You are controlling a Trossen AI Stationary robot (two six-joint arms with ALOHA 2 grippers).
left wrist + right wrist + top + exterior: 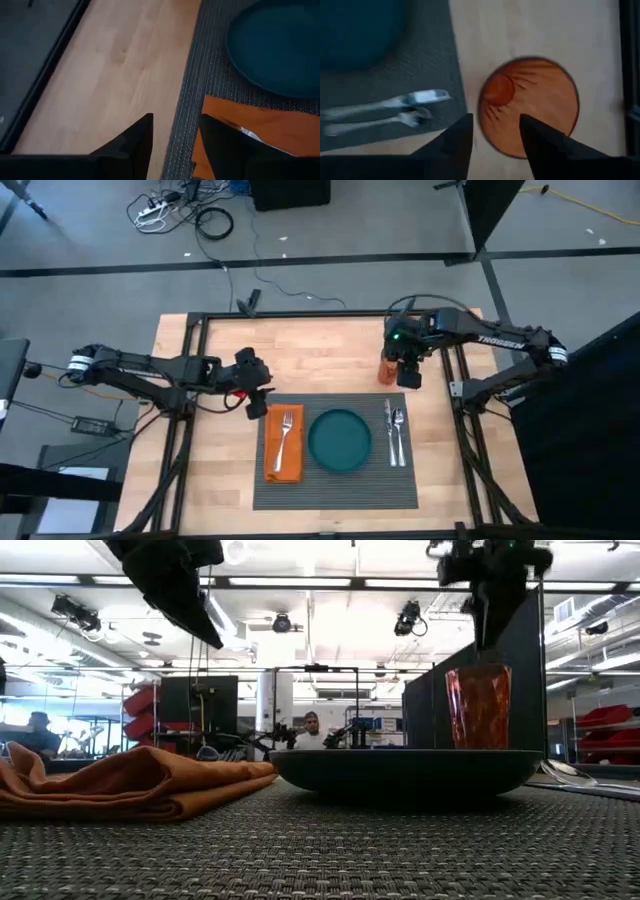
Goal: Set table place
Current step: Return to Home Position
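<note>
Both jaws released: left gripper beside the placemat, right gripper above the cup. We judge the placemat limp and light; pinch its edge.

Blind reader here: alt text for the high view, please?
Grey placemat on wooden table holds orange napkin with fork, teal plate and cutlery. Orange cup stands off its upper right corner by the right gripper; the left gripper hovers at the upper left.

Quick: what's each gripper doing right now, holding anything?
Left gripper: open, holding nothing.
Right gripper: open, empty, above the orange cup.
</note>
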